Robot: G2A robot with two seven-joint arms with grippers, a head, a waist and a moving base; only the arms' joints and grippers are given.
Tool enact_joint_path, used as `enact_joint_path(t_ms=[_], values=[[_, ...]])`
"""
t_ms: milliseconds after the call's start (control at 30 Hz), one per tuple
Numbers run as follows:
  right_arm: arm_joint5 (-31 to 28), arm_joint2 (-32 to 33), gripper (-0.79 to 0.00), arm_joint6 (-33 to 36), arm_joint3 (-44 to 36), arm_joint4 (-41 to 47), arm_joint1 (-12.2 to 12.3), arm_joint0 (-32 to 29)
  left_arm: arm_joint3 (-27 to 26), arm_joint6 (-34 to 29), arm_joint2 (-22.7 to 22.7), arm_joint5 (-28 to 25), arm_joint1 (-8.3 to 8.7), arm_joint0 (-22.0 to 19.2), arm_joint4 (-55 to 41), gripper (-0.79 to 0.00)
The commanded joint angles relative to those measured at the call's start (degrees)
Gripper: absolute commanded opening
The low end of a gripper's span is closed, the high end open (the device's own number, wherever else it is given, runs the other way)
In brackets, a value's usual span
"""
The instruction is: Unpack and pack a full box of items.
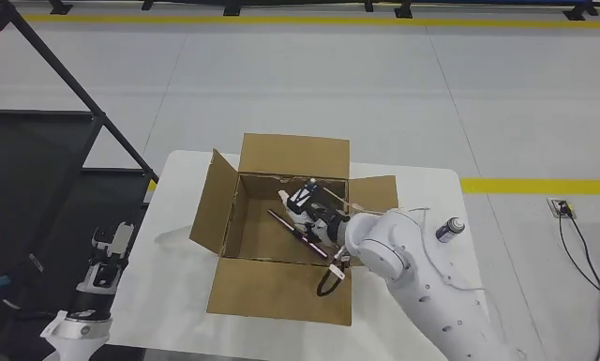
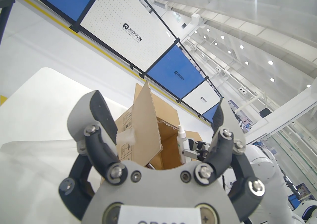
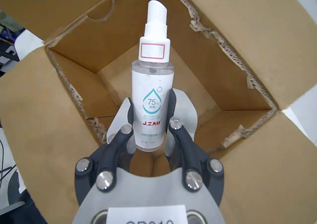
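Note:
An open cardboard box stands in the middle of the white table, all its flaps spread out. My right gripper is shut on a clear spray bottle with a white pump cap, holding it over the box's opening with the cap pointing toward the far corner. The left wrist view looks across at the spray bottle rising above the box. My left gripper is open and holds nothing, low beside the table's left edge.
A small dark can with a light cap stands on the table right of the box. A thin dark rod lies slantwise inside the box. A black frame stands at the left. Bare table lies left of the box.

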Motion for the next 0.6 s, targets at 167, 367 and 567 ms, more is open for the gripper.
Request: enact_joint_path(t_ms=[167,367,567], values=[[1.55,-10.04,-0.785,-2.41,20.24,2.13,-4.92,10.94,0.18,-0.81,0.02,-0.44,-0.05,-0.36,-0.44,0.000],[2.51,-15.32,-0.785,-4.33,33.28,3.37,-9.14,16.92,0.94,-0.97,-0.40,-0.90,-0.09,-0.72,-1.06,0.000],[2.65,-18.86,-0.785,-6.12,42.78,3.35,-12.83,20.24,1.53,-0.96,-0.67,-1.03,-0.15,-0.90,-1.40,0.000]])
